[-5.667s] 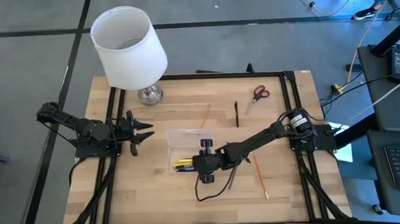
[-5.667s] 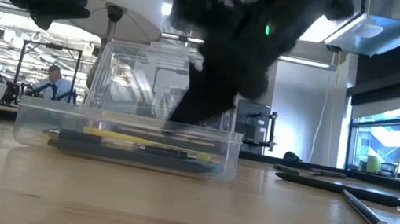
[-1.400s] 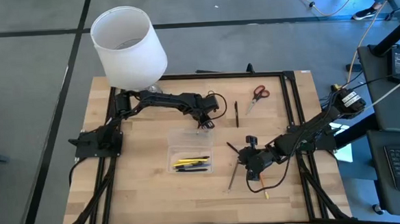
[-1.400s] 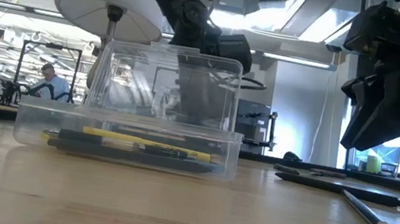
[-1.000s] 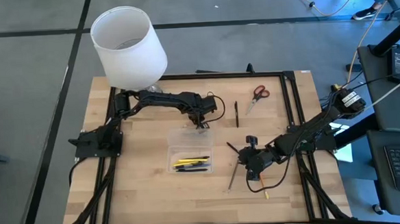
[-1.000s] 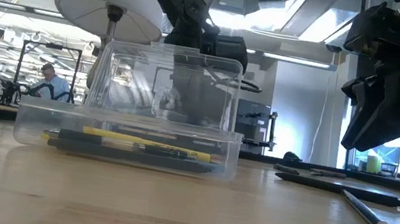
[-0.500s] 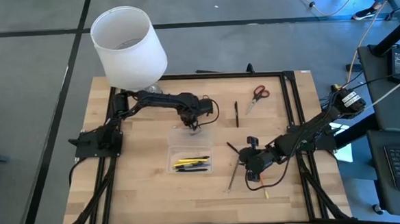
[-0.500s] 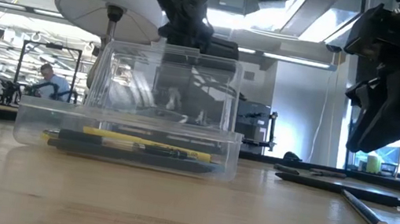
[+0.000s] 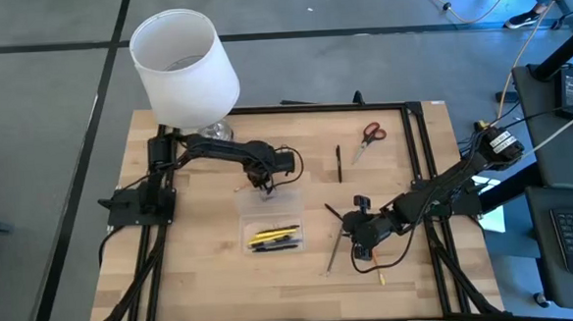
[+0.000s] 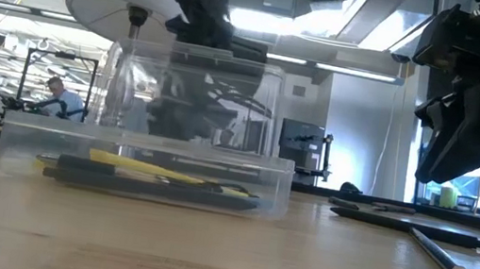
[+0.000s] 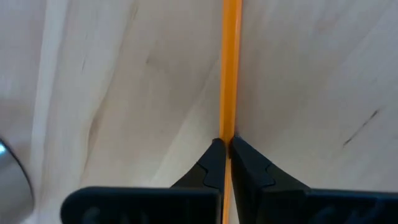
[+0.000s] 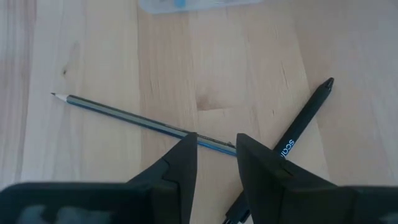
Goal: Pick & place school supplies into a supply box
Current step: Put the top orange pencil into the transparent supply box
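Jaws of my left gripper pinched on an orange pencil, at the supply box's far edge.

Gripping partway along keeps the pencil's ends free to lay beside the yellow and black ones already inside. My right gripper, jaws narrowly parted and empty, hangs over a grey pencil and black pen on the table, probably lined up next.

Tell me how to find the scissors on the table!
Look down on the wooden table and find the big white lamp at its far left corner. Go along that far edge toward the other corner, past a dark pen lying alone. There lie the scissors, small, with red handles: the only red thing on the table, while the loose pens and pencils are thin straight sticks.
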Controlling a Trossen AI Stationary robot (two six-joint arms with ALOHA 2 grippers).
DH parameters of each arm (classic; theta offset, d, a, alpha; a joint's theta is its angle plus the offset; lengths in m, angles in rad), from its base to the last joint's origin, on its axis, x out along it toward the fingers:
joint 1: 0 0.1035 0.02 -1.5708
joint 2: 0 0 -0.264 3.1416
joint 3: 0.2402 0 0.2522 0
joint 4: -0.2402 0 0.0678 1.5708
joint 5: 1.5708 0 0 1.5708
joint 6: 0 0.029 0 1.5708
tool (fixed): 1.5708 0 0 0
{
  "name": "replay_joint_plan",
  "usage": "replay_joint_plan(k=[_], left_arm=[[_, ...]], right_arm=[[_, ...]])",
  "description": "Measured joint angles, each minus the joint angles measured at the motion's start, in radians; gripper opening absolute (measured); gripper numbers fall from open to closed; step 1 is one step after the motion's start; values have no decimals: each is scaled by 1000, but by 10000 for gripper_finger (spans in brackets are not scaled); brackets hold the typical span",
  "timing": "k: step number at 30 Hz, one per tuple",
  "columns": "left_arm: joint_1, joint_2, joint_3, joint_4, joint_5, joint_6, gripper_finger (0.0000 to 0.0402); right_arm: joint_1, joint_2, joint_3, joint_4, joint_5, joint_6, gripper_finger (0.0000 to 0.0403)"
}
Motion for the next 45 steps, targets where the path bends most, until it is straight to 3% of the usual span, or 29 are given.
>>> replay_joint_plan(k=[17, 24, 34, 39, 45], left_arm=[[-27, -367, -459, 113, 3, -290, 1], [-113, -493, -661, 247, -13, -483, 1], [-235, -621, -700, 125, -32, -645, 1], [-280, -709, -698, 24, -93, -724, 2], [-359, -814, -697, 23, -156, -775, 2]], right_arm=[[0, 0, 0, 2, 0, 26, 116], [0, 0, 0, 5, 0, 26, 116], [-1, 0, 0, 11, 0, 42, 116], [-1, 0, 0, 10, -19, 54, 116], [-1, 0, 0, 10, -19, 53, 116]])
